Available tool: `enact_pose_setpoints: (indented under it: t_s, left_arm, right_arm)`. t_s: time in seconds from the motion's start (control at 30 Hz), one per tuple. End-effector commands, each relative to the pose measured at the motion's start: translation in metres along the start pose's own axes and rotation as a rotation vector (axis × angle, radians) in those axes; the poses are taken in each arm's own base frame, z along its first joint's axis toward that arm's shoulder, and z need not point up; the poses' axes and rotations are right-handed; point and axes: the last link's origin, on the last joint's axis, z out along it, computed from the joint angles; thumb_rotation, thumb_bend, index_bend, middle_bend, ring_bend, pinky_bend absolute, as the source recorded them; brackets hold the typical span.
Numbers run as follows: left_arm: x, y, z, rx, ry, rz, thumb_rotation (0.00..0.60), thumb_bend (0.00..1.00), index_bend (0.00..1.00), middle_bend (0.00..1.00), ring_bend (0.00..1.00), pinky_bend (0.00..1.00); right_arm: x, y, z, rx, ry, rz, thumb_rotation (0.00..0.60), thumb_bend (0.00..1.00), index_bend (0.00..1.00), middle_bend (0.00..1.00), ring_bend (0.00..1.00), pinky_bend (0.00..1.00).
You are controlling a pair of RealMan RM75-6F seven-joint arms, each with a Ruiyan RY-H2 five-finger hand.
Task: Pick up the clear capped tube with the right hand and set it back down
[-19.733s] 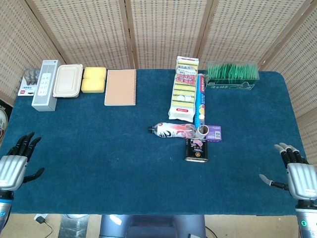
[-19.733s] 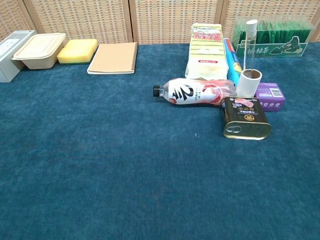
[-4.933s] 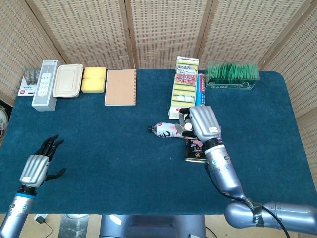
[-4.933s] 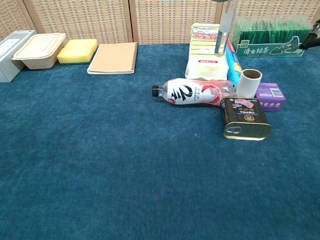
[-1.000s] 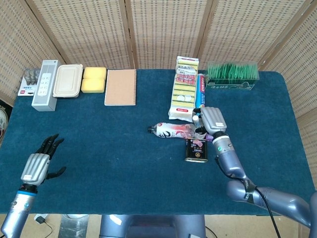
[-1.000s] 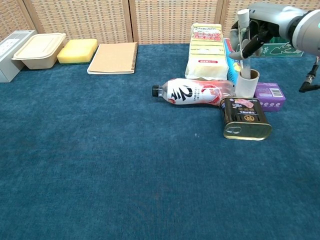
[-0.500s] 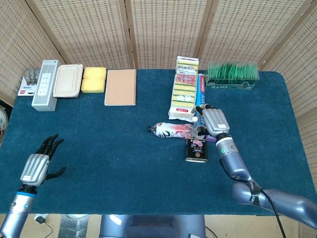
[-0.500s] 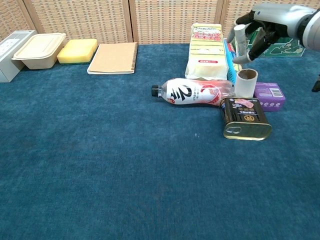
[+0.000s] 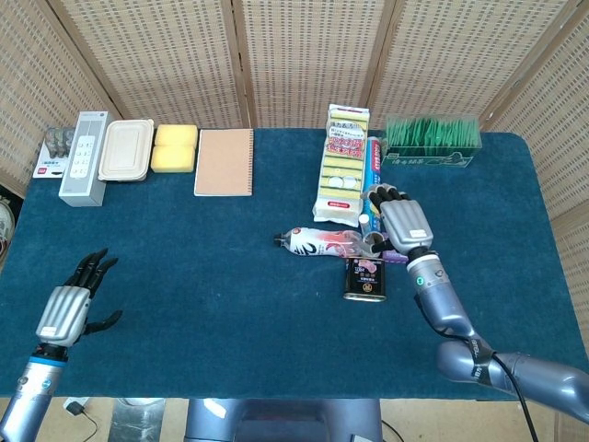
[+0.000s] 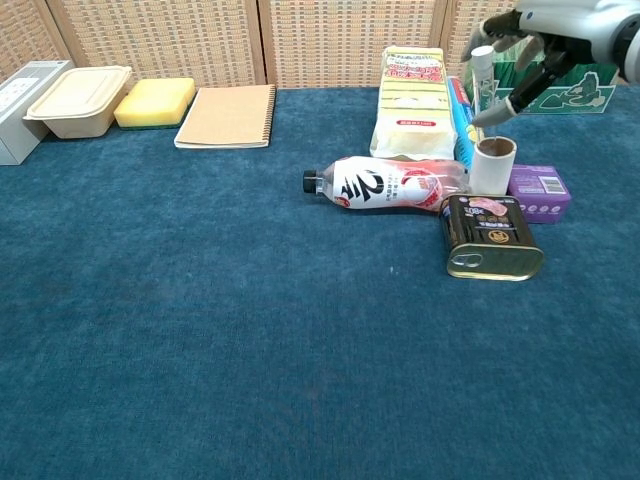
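The clear tube with its white cap stands upright just behind the cardboard roll; in the head view only its cap shows. My right hand hovers right of the tube's top, fingers spread and no longer wrapped round it. Its thumb tip points at the tube's lower part, and I cannot tell whether it touches. From the head view the right hand lies over the purple box. My left hand hangs open at the table's front left corner, holding nothing.
A lying drink bottle, a tin can and a purple box crowd around the roll. A sponge pack, blue tube and green tea box stand behind. Notebook, yellow sponge and containers line the back left.
The right hand's fingers have uncurled from the tube and the hand has drawn back to the right. The tube now stands on its own by the roll. The left hand is still.
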Motion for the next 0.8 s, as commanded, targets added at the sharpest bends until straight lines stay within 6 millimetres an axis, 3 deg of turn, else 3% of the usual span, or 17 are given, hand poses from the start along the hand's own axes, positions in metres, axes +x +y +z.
enact_pose_setpoints:
  t_s: [0.03,0.23,0.4,0.8]
  left_arm:
    - [0.001,0.0,-0.001,-0.001,0.004,-0.001,0.599,0.2,0.1,0.04,0.03,0.31]
    - [0.002,0.001,-0.002,-0.008,0.007,-0.004,0.6,0.2,0.1,0.04,0.03,0.31]
    - [0.003,0.002,-0.004,-0.011,0.009,-0.004,0.6,0.2,0.1,0.04,0.03,0.31]
    - [0.003,0.005,-0.007,-0.024,0.013,-0.002,0.6,0.2,0.1,0.04,0.03,0.31]
  right_arm:
    - [0.007,0.005,-0.006,-0.003,0.026,-0.012,0.48,0.2,0.2,0.15,0.12,0.2]
    - [0.028,0.026,-0.018,-0.032,0.109,-0.08,0.481,0.2,0.2,0.16,0.13,0.2]
    - [0.044,0.046,-0.038,-0.05,0.154,-0.121,0.48,0.21,0.2,0.17,0.13,0.2]
    - [0.057,0.109,-0.119,-0.124,0.199,-0.21,0.48,0.21,0.21,0.17,0.13,0.21]
